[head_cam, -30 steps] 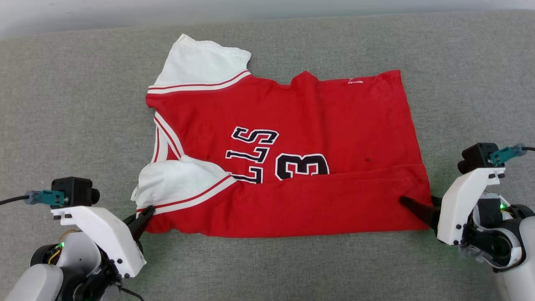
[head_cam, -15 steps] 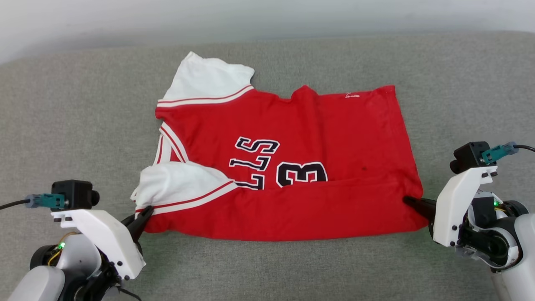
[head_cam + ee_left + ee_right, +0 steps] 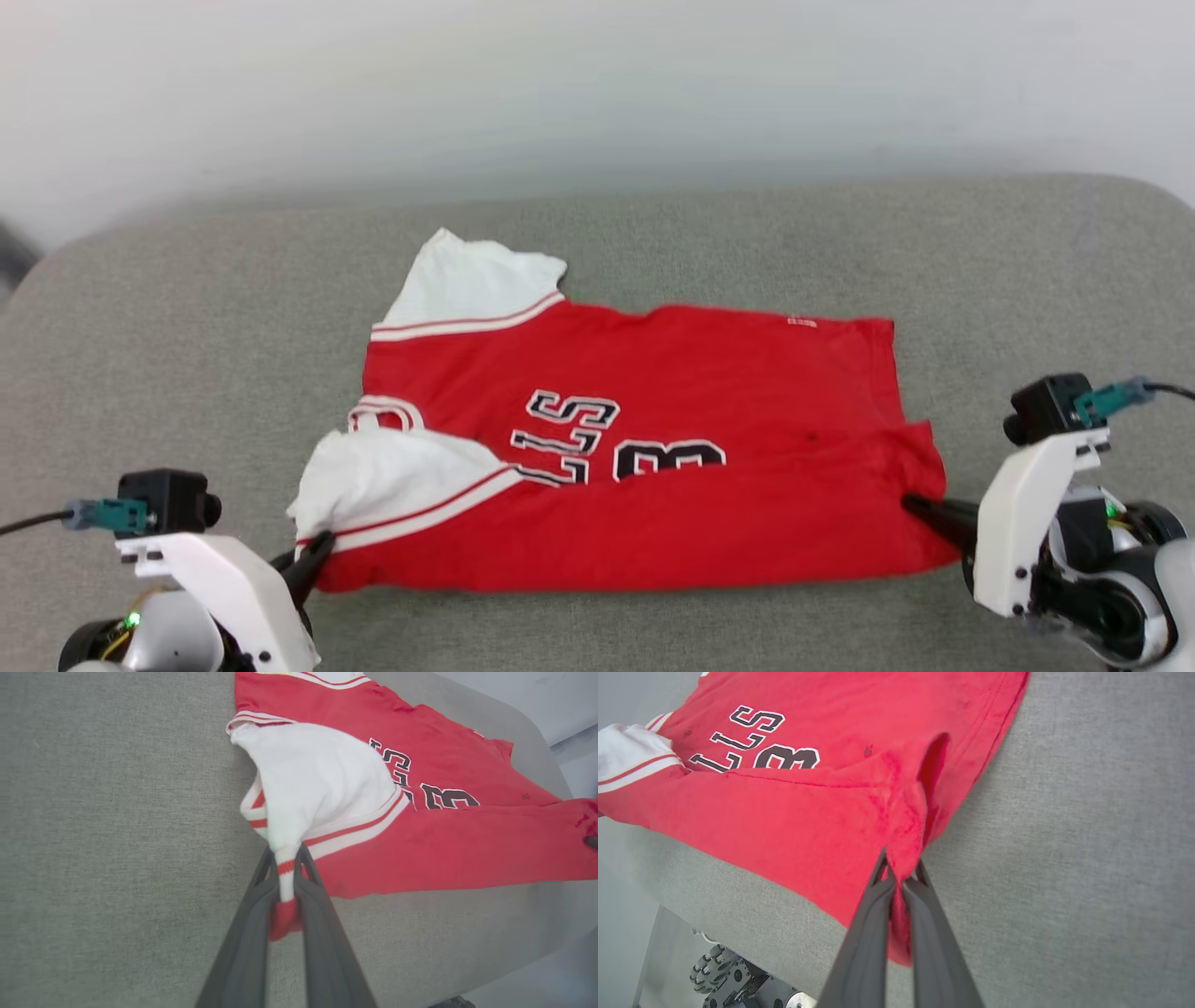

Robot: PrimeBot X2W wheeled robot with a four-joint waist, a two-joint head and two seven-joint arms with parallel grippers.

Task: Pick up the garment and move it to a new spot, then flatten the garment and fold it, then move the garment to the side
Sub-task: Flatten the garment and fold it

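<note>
Two grips are holding the garment (image 3: 653,411) lying at the surface's (image 3: 187,373) centre, left fingers (image 3: 322,933) clenching its 8 o'clock sleeve (image 3: 392,476), right fingers (image 3: 868,933) its 4 o'clock hem (image 3: 920,485), so you are wanting level, even lifting.

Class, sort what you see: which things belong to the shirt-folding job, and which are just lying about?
In the job: garment (red jersey); left fingers, pinching its sleeve trim; right fingers, pinching its hem corner.
Lying about: grey padded surface; pale wall; wheeled base below the surface's edge.
</note>
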